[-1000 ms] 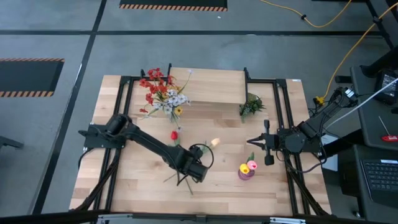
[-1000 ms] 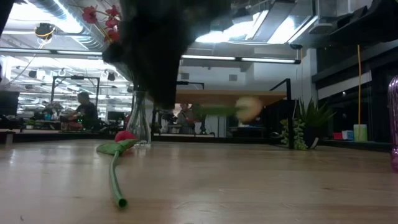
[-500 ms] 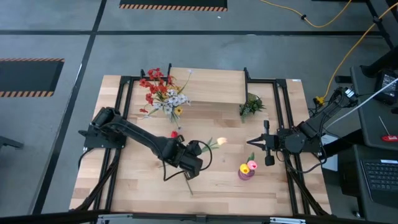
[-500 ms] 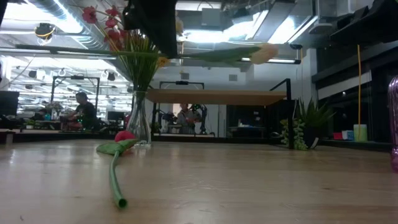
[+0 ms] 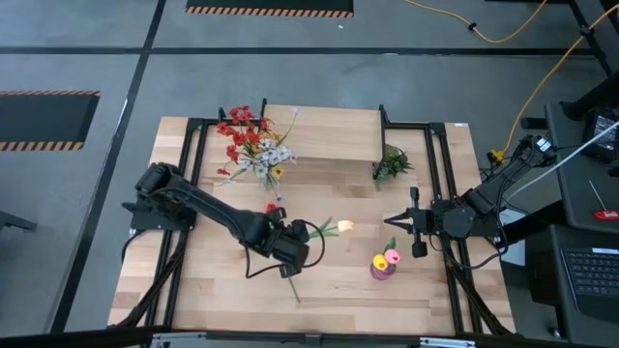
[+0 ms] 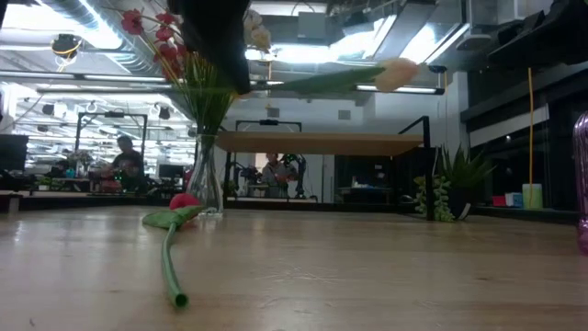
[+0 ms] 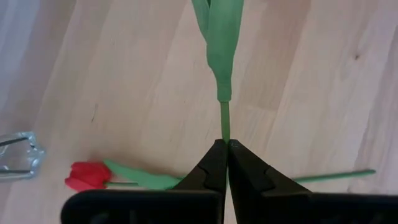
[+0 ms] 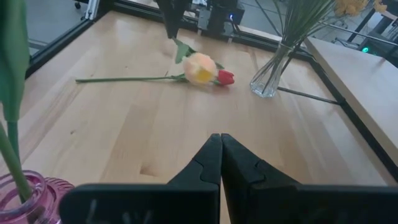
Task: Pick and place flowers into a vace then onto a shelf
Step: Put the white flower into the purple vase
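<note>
My left gripper (image 5: pixel 296 244) hangs above the middle of the table, shut on a pale peach tulip (image 5: pixel 344 225). In the low view that tulip (image 6: pixel 397 72) shows high up, lying about level. A red tulip (image 5: pixel 272 208) lies flat on the table below it, its stem running toward the near edge. Several flowers stand in a clear glass vase (image 6: pixel 206 188) in front of the shelf (image 5: pixel 329 135). Two tulips stand in a pink vase (image 5: pixel 383 267). My right gripper (image 5: pixel 391 220) waits shut over the table's right side. My left gripper pinches the tulip's bare green stem (image 7: pixel 224 129) just below its leaves, between its two fingertips (image 7: pixel 211 155). The fingers slant down from above. The tulip sticks out about level toward the table's right, head farthest from the fingers, lifted clear of the table.
A small green leafy plant (image 5: pixel 390 164) stands by the shelf's right end. Black frame rails (image 5: pixel 437 174) run along the table's left and right sides. Bare wood lies between the red tulip and the pink vase.
My left gripper has risen, rolling at the wrist, and has stayed shut on the stem. The peach tulip has gone up with it and still lies about level, higher above the table than before.
</note>
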Controlling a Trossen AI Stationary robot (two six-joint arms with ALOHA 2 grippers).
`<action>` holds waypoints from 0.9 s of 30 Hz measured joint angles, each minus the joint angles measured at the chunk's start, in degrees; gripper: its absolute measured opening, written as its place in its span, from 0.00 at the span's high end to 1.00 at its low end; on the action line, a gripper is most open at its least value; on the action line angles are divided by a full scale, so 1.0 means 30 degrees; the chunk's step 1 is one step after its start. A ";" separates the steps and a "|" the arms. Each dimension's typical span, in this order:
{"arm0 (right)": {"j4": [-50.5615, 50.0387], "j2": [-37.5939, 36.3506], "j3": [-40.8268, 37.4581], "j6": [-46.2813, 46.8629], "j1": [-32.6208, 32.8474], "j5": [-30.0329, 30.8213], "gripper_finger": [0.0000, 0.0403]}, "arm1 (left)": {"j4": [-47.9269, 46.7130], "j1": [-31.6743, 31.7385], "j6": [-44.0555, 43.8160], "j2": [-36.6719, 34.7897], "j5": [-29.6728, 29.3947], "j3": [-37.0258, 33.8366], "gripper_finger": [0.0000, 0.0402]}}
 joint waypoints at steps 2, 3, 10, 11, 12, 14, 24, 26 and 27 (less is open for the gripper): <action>0.0015 -0.0007 0.0000 -0.0009 0.0005 0.0003 0.98 | 0.1177 0.0000 -0.0076 -0.0551 -0.0210 -0.1229 0.99; 0.0015 0.0000 0.0000 -0.0009 -0.0002 0.0000 0.98 | 0.2119 0.0000 -0.0031 -0.0881 -0.0313 -0.1897 0.99; 0.0146 -0.0015 0.0000 -0.0081 0.0005 0.0008 0.98 | 0.9705 0.0282 0.2068 -0.3266 -0.0447 -0.7007 0.99; 0.0181 -0.0015 0.0000 -0.0081 0.0005 0.0015 0.98 | 1.0826 0.0407 0.2398 -0.3555 -0.0509 -0.7671 0.99; 0.0279 -0.0015 0.0000 -0.0084 0.0002 0.0021 0.98 | 1.1785 0.0543 0.2739 -0.3861 -0.0552 -0.8309 0.99; 0.0518 -0.0015 0.0000 -0.0074 0.0005 0.0029 0.98 | 1.4048 0.0823 0.3657 -0.4342 -0.0688 -0.9513 0.99; 0.2045 -0.0015 0.0000 -0.0201 -0.0002 0.0018 0.98 | 2.5253 0.2949 0.9527 -0.4669 0.1560 -1.3305 0.99; 0.2402 -0.0015 0.0000 -0.0213 -0.0002 0.0022 0.98 | 2.6714 0.3302 1.0251 -0.4669 0.1665 -1.3694 0.99; 0.2534 -0.0015 0.0000 -0.0220 -0.0003 0.0022 0.98 | 2.7084 0.3444 1.0569 -0.4669 0.1667 -1.3727 0.99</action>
